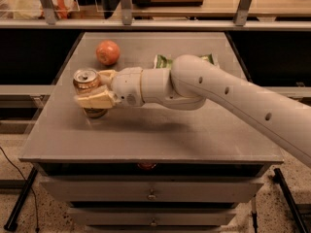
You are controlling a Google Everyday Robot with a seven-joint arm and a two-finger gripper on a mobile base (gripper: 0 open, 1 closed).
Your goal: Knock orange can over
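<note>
Looks like the contact step: the gripper sits with fingers spread around the upright orange can near the table's left edge, so next it probably needs a sideways shove.

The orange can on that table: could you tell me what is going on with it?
The robot's gripper is at the orange can, near the left edge of the table in view. The can stands upright, not yet knocked over. A round orange fruit sits behind it, and a green bag lies behind the arm.
</note>
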